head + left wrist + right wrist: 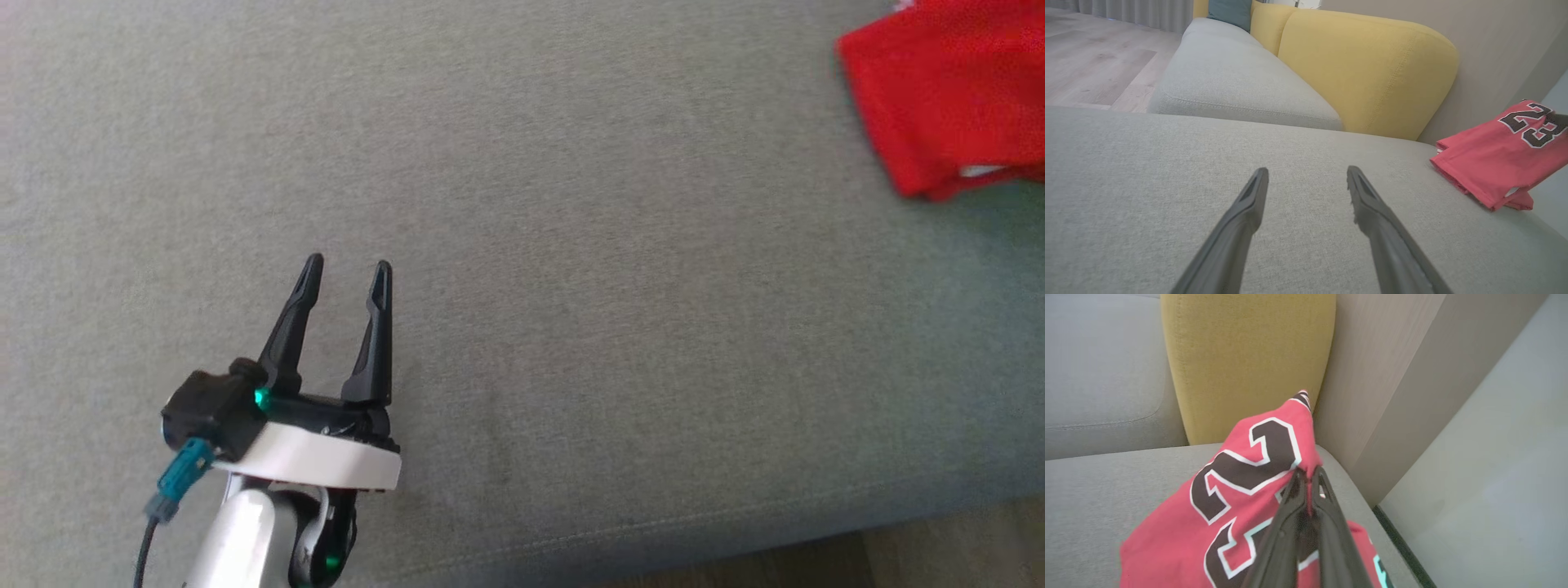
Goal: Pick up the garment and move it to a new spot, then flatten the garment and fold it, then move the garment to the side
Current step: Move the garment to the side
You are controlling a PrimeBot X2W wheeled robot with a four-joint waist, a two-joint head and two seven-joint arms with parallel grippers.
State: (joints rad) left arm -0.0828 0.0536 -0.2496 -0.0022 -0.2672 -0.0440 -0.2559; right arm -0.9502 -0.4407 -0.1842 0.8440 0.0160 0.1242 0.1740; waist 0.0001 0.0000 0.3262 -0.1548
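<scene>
- Right tool clamped on the folded garment, far right of the cushion: the thin pinch may slip and unfold it.
- Left tool, spread apart and empty, near left: cannot steady it.

Left gripper: two long black tapered fingers, black housing, green LED, white wrist plate, teal connector on dark cable, silver forearm.

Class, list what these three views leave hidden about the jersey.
1. Head view: the jersey is cut off by the top and right edges.
2. Right wrist view: the right claw, shut on it, covers part of the lower digit.
3. Left wrist view: the right edge clips the number.
</scene>
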